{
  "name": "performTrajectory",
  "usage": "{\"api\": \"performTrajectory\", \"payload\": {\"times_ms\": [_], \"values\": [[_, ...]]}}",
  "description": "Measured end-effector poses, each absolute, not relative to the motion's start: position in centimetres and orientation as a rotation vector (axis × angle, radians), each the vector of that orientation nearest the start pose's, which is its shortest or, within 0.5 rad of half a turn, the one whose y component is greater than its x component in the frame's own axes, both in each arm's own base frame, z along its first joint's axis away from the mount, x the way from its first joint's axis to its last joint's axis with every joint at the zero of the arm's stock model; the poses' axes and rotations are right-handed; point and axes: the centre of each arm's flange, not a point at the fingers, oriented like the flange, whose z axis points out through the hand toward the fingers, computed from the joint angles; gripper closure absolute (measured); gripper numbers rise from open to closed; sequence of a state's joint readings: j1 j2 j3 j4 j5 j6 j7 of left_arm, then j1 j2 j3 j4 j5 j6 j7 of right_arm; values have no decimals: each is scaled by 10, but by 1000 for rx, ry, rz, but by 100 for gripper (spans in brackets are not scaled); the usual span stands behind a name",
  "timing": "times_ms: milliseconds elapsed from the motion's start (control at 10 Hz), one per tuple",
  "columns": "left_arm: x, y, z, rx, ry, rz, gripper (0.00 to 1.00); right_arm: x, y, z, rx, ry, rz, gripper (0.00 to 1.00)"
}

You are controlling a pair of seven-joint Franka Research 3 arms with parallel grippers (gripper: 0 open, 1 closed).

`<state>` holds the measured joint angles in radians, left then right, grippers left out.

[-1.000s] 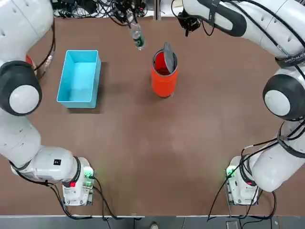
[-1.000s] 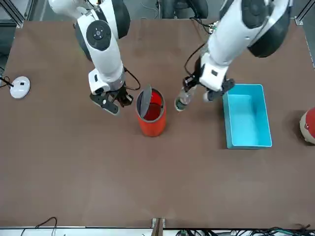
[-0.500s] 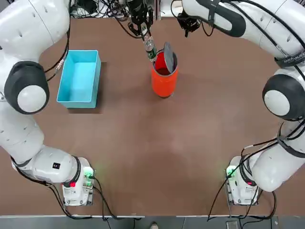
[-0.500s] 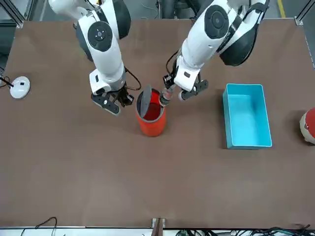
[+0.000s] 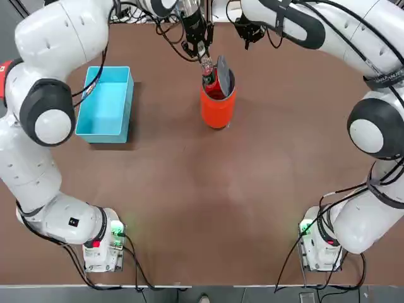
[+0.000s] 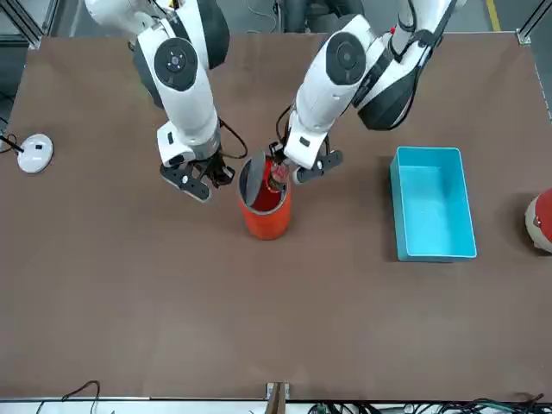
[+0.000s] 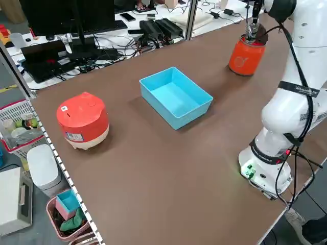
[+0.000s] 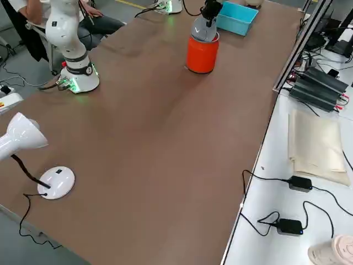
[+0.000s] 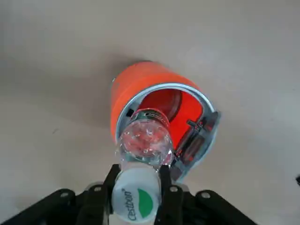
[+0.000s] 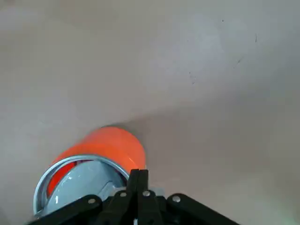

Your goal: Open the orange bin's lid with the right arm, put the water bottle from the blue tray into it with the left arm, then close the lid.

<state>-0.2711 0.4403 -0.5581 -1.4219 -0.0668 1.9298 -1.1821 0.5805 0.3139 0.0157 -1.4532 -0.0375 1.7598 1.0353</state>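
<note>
Nearest the robot's bases stretches bare brown tabletop (image 5: 252, 208). Farther out, the left gripper (image 9: 137, 180), clamped on the water bottle's (image 9: 145, 140) white cap, has moved from beside the orange bin (image 5: 218, 107) to its open mouth, the bottle's base now inside; the lid (image 5: 223, 76) stands raised. The right gripper (image 10: 137, 183), fingers together, hovers beside the bin. Beyond the table, a cable-strewn white desk (image 8: 309, 210) holds a monitor (image 7: 76, 18).

Two glossy white robot arms (image 5: 47, 113) (image 5: 372, 136) with black joint bands and round white caps. Black cables run along each; green lights glow at the bases (image 5: 104, 243) (image 5: 320, 243). Black jaws (image 9: 138, 194) carry what appear to be silver screws (image 9: 174, 189).
</note>
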Motion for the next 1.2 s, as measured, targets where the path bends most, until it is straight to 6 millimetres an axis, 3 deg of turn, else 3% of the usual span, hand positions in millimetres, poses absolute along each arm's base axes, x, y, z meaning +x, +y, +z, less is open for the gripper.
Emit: {"api": "performTrajectory", "payload": {"times_ms": [300,500,700,900,1000,1200], "values": [[516,-472,465,-3319,-710,263,61,545,365,507,-3094,679,-30,99],[511,-484,449,-3309,-655,233,52,545,366,507,-3092,677,-33,99],[500,-497,448,-3300,-672,231,24,545,366,507,-3091,675,-35,99],[509,-491,461,-3314,-706,196,18,545,367,507,-3088,672,-41,99],[518,-478,478,-3321,-743,158,15,544,370,507,-3084,665,-47,99],[537,-428,520,-3270,-838,91,8,539,382,500,-3082,640,-55,99]]}}
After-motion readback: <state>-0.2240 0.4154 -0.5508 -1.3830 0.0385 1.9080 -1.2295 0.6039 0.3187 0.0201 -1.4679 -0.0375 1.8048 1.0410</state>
